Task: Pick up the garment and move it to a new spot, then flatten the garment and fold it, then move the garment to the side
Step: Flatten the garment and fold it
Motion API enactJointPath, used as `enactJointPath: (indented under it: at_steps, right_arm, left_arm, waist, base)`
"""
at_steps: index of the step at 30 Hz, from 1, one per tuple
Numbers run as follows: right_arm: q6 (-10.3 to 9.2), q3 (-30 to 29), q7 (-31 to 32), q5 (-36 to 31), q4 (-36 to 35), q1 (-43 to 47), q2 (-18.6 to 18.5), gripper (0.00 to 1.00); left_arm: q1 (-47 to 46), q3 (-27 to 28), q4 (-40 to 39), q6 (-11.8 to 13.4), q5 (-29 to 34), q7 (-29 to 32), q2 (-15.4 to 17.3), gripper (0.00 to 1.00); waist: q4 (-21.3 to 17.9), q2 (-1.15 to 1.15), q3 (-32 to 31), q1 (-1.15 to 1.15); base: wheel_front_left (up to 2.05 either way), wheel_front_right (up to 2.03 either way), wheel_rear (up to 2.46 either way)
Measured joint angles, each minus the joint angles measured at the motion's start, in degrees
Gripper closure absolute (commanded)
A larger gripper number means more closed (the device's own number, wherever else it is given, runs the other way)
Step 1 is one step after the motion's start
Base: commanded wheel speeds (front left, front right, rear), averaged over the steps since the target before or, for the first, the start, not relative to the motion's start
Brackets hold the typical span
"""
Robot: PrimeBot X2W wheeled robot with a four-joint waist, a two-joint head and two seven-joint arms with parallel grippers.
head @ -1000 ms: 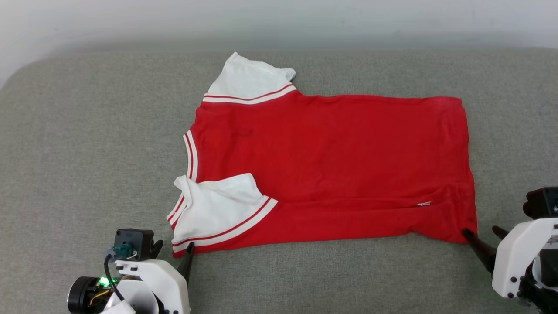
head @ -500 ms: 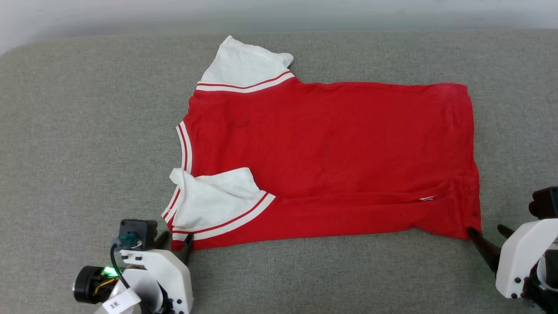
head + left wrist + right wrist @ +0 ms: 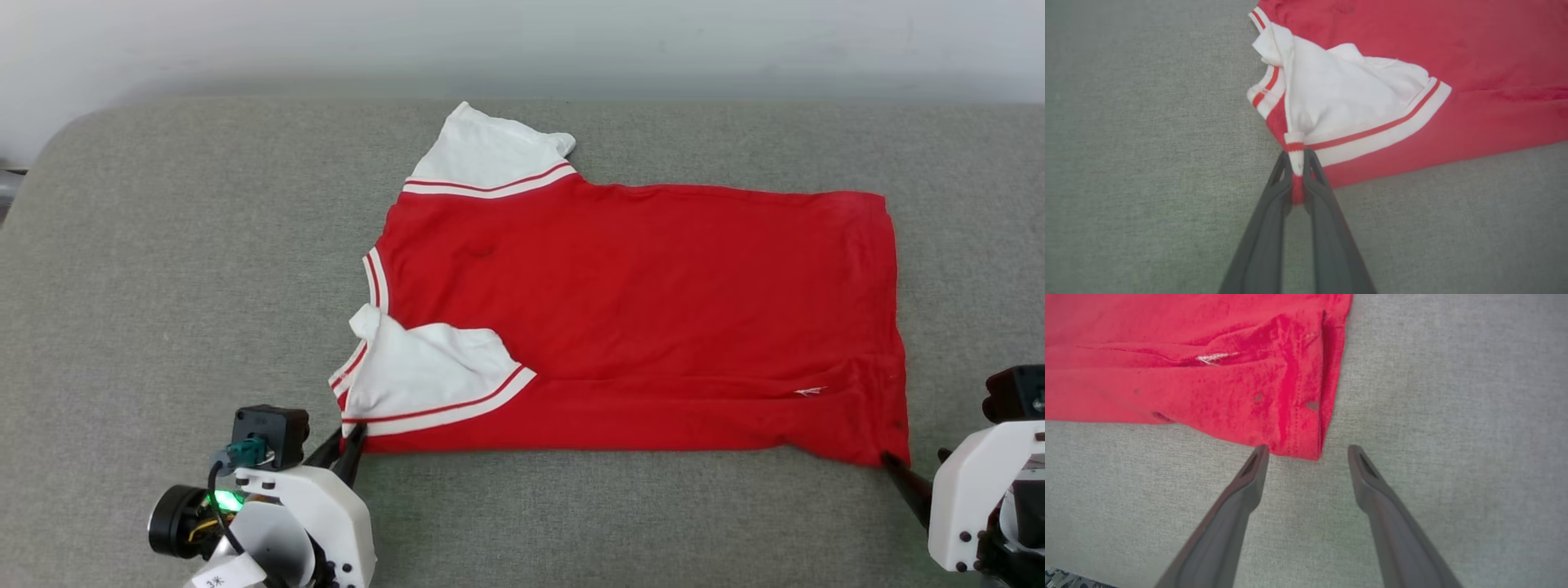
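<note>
At the near-left corner of the shirt, the left gripper is pinched tight on a tuck of striped trim, with the cloth fanning away from 12 to 3 o'clock. The shirt lies flat on the cushion, its long axis running 9 to 3 o'clock and the collar at 9. At the near-right hem corner the right gripper stands spread. The corner sits at its 12 o'clock, just reaching between the tips, so closing there looks like the next move.

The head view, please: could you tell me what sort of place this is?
Likely an indoor robot test area: a wide grey fabric cushion with a rounded corner, a plain pale wall behind it, and one red garment spread on it.
</note>
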Motion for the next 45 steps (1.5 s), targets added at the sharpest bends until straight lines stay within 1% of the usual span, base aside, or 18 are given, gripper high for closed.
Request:
enactJointPath:
  at_steps: [5, 9, 10, 16, 17, 18, 25, 31, 39, 45]
  right_arm:
    - [0.00, 0.12, 0.76, -2.08, 3.41, -1.04, 0.09, 0.00]
    - [0.00, 0.02, 1.20, -2.92, 5.77, -2.69, 0.94, 0.00]
    - [0.00, 0.22, 1.16, -3.74, 7.32, -3.49, 0.98, 0.00]
    - [-0.01, 1.15, 2.13, -3.70, 9.04, -4.04, 1.01, 0.00]
    - [-0.01, 1.25, 2.47, -3.33, 9.22, -4.14, 0.86, 0.78]
    - [-0.01, 1.25, 2.52, -3.16, 9.36, -4.22, 0.79, 1.00]
    - [0.03, 1.03, 1.87, -2.74, 10.16, -4.66, 0.64, 1.00]
    - [0.03, 0.65, 1.24, -1.19, 10.36, -4.49, -0.64, 1.00]
    - [0.03, 0.19, 4.07, 1.88, 9.66, -0.67, -2.55, 1.00]
    - [0.03, -1.26, 6.66, 3.99, 6.82, 3.88, -3.16, 1.00]
  left_arm:
    - [0.32, -0.10, -4.24, 0.49, 0.82, 0.13, 1.23, 1.00]
    - [0.27, -0.46, -6.43, 0.62, 1.52, 0.45, 1.59, 1.00]
    - [0.05, -0.66, -7.24, 0.65, 1.70, 0.45, 1.66, 1.00]
    - [-0.35, -1.02, -7.43, 0.42, 1.76, 0.43, 1.60, 1.00]
    - [-0.37, -1.05, -7.34, 0.31, 1.76, 0.42, 1.60, 1.00]
    - [-0.38, -1.09, -7.17, 0.18, 1.75, 0.42, 1.59, 1.00]
    - [-0.37, -1.60, -5.49, -0.38, 1.53, 0.68, 1.93, 1.00]
    - [0.27, -2.10, -4.26, -0.81, 0.56, 0.99, 2.03, 1.00]
    - [4.16, -2.60, -3.65, -0.87, -1.48, 2.02, 2.61, 1.00]
    - [8.87, -3.20, -5.23, -0.66, -3.63, 4.27, 4.21, 1.00]
  waist:
    - [0.67, 0.00, 0.12, 0.00]
    - [1.08, 0.00, 0.96, 0.00]
    - [1.37, 0.00, 1.71, 0.00]
    - [1.91, 0.00, 2.97, 0.00]
    - [1.99, 0.00, 3.09, 0.00]
    - [2.07, 0.00, 3.18, 0.00]
    - [2.09, 0.00, 2.80, 0.00]
    - [2.07, 0.00, 0.43, 0.00]
    - [1.85, 0.00, -4.34, 0.00]
    - [1.30, 0.00, -7.62, 0.00]
  base:
    - [0.00, 0.00, 0.00]
    - [0.00, 0.00, 0.00]
    - [0.00, 0.00, 0.00]
    - [0.00, 0.00, 0.00]
    - [0.00, 0.00, 0.00]
    - [0.00, 0.00, 0.00]
    - [0.00, 0.00, 0.00]
    - [0.00, 0.00, 0.00]
    - [0.00, 0.00, 0.00]
    - [0.00, 0.00, 0.00]
